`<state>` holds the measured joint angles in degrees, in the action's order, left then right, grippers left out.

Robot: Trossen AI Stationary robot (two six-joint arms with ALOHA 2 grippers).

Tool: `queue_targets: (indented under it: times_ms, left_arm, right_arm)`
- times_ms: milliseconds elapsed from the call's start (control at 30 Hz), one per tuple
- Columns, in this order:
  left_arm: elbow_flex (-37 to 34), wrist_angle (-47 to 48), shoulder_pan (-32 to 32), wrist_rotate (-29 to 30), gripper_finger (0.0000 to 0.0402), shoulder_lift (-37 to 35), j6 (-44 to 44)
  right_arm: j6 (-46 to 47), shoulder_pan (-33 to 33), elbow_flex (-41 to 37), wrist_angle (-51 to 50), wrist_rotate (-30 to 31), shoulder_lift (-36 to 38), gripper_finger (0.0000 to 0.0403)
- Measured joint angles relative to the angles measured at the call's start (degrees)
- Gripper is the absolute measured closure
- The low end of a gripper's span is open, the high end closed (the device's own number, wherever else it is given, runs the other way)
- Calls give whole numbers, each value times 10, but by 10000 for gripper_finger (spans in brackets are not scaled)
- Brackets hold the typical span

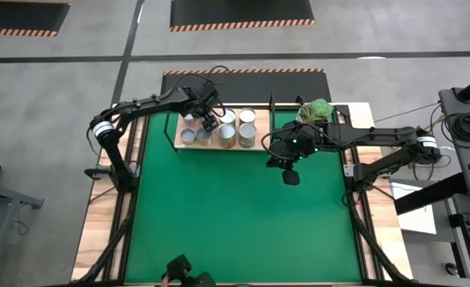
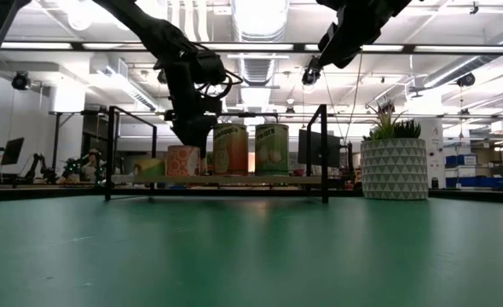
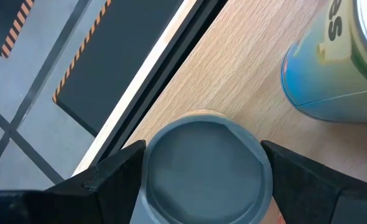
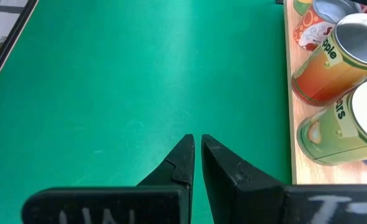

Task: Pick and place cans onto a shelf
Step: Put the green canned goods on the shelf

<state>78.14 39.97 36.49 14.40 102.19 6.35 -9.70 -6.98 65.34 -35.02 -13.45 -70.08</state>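
The light-wood shelf [image 1: 213,145] with black end frames stands at the far side of the green mat [image 1: 243,215]. Several cans stand on it, among them two tall ones [image 1: 247,135] [image 1: 227,135] and low ones [image 1: 188,136]. My left gripper [image 1: 208,117] is over the shelf's far part, part open around a low can with a grey round top [image 3: 205,168]. My right gripper [image 1: 291,174] is shut and empty, raised over the mat in front of the shelf's right part; its own view shows the fingers [image 4: 196,155] nearly together above the mat. My left gripper has the low can's round side wall [image 3: 147,163] between its two fingers, one on each side just under the top rim. The fingers [image 3: 118,177] come from above, pointing down. The can stands upright over the shelf board; whether its base rests on the board is hidden.
A white patterned pot with a green plant [image 1: 319,112] stands at the mat's far right, close to my right arm. A tall can with a blue and yellow label [image 3: 333,62] stands next to the can between my left gripper's fingers. The shelf's black frames [image 2: 324,153] rise at both ends.
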Motion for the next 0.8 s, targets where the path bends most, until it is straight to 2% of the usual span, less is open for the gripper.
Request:
queue_targets:
  times_ms: [500,667,733,800]
  left_arm:
    - [-1,13,-2,0,66,-14,8]
    - [-1,24,-3,-4,78,-52,39]
    - [-1,22,-3,-7,92,-70,61]
    - [-1,19,0,-36,116,-82,89]
  right_arm:
    - [3,0,0,2,0,0,385]
    - [3,0,0,2,0,0,385]
    - [3,0,0,2,0,-1,385]
    - [3,0,0,2,0,-1,385]
